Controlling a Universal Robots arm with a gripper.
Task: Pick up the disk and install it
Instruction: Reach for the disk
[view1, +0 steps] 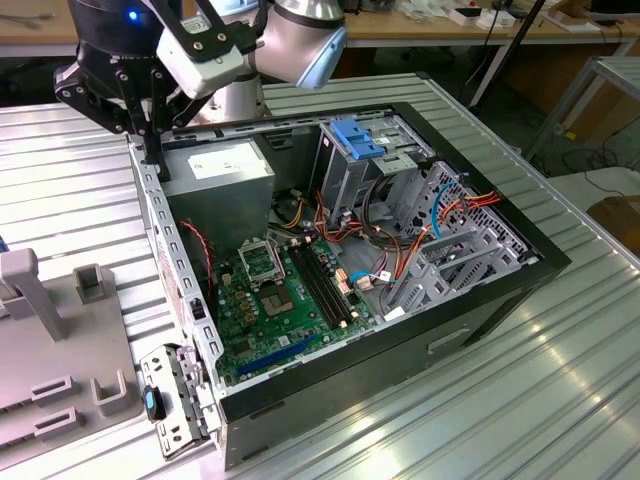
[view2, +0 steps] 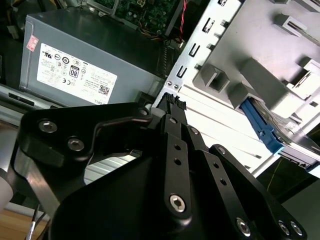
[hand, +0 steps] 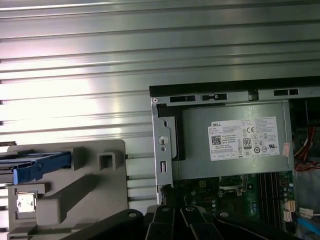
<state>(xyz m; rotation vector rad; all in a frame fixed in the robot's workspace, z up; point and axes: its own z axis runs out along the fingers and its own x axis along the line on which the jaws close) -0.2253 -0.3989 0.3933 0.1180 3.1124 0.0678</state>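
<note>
Right, the flat dark disk with bright blue plastic rails (hand: 40, 168) sits slotted in the pale grey plastic holder (hand: 90, 185) on the ribbed metal table (hand: 150, 50), its rail running roughly along the ribs. My black gripper (view2: 172, 100), fingers pressed together and empty, hangs by the open computer case's metal side wall (hand: 163, 145). So the disk lies outward across that wall, well apart.

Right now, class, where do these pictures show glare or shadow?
Exterior view: light streaks across the ribbed table; the computer case is darker inside. First wrist view: strong glare on the table. Second wrist view: the grey holder is brightly lit.
</note>
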